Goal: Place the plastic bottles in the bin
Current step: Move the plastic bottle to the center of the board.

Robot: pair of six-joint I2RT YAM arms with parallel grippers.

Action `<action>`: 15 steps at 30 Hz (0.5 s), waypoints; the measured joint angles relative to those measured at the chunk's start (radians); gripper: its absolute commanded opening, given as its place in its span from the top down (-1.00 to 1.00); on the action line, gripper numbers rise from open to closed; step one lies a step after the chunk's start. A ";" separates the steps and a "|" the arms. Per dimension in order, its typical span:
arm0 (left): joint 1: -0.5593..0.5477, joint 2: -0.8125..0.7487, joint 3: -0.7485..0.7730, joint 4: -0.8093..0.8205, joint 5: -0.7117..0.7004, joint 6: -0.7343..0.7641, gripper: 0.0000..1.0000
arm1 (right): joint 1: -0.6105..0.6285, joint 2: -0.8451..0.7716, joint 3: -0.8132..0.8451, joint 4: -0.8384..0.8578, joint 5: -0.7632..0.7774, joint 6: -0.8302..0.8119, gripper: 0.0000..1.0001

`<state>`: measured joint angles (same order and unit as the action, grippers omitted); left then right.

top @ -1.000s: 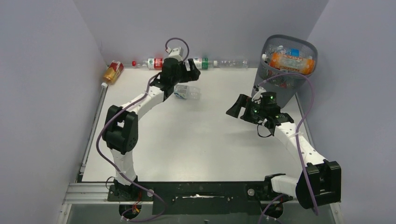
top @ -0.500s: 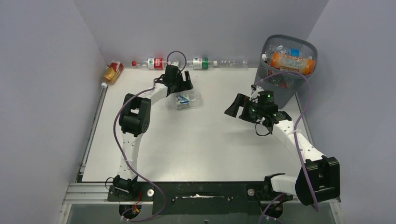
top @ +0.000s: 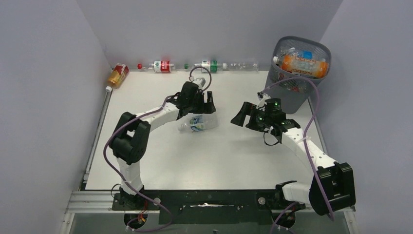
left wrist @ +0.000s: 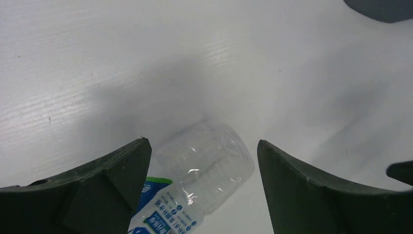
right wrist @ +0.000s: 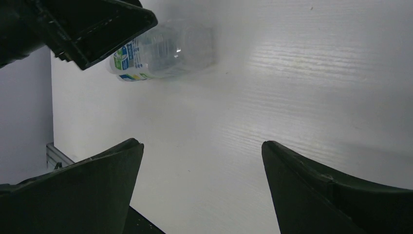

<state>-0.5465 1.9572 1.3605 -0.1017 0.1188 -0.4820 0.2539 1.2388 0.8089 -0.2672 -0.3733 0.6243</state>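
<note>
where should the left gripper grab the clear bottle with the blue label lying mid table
Across the round body of the clear bottle, near its label, coming straight down from above. It lies on its side on the table, so the long sides are exposed, and the left gripper has its open fingers still above it.

A clear plastic bottle (top: 198, 122) with a blue-green label lies sideways on the surface (top: 195, 156). More bottles (top: 160, 66) line the far wall (top: 209, 29). The dark grey mesh bin (top: 291, 95), far right, holds an orange bottle (top: 304, 65).
</note>
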 measured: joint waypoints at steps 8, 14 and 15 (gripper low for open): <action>0.013 -0.277 -0.209 0.022 -0.018 -0.003 -0.65 | 0.102 -0.013 -0.046 0.046 0.013 0.050 -0.96; 0.022 -0.418 -0.375 0.024 -0.038 -0.004 -0.65 | 0.200 -0.019 -0.086 0.064 0.045 0.067 -0.96; 0.022 -0.441 -0.404 0.022 -0.040 -0.005 -0.65 | 0.203 -0.021 -0.087 0.063 0.054 0.065 -0.96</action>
<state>-0.5247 1.5166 0.9562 -0.0799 0.0792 -0.4873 0.4572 1.2182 0.7219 -0.2039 -0.3191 0.6891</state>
